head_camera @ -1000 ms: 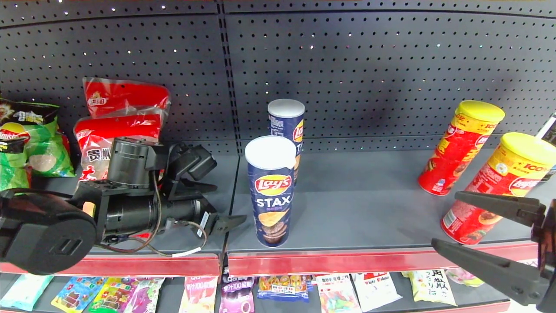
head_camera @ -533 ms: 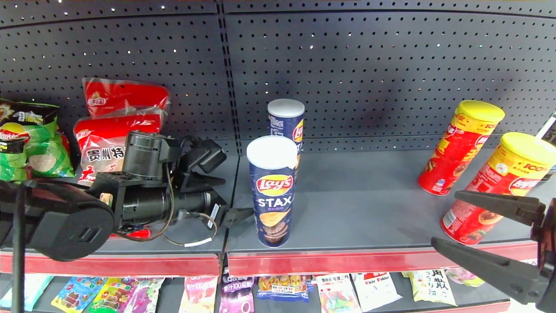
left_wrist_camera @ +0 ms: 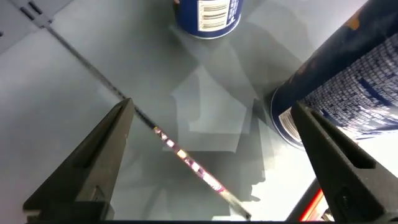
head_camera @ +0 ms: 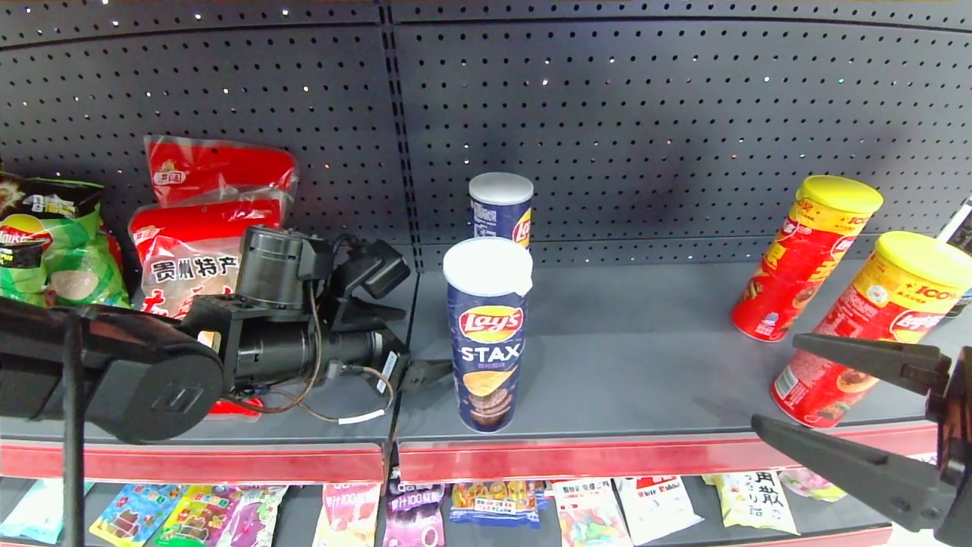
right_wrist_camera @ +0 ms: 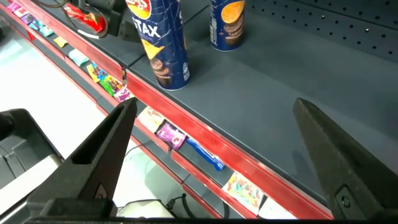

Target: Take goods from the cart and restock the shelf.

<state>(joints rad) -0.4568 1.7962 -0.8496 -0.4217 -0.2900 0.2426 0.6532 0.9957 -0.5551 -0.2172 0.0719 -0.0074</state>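
Gaping wide and empty, the left gripper (left_wrist_camera: 212, 106) hangs low over the dark grey metal shelf (head_camera: 645, 357). It sits at nine o'clock of the tall blue cardboard chip can with a white lid (head_camera: 490, 342). That can stands upright outside the jaws, close behind the red front rail (head_camera: 607, 456); whether a fingertip touches it I cannot tell. The can looks delivered, so I judge this item done, with backing out and fetching more from the cart left to do. At the can's twelve o'clock stands a second blue can (head_camera: 501, 209), and at ten o'clock lean red snack bags (head_camera: 205, 228) and a green crisp bag (head_camera: 45, 251), near the arm's retreat. Well apart at three o'clock tilt two red cans with yellow lids (head_camera: 805, 258). At four o'clock the right gripper (right_wrist_camera: 216, 102) waits, spread and empty.
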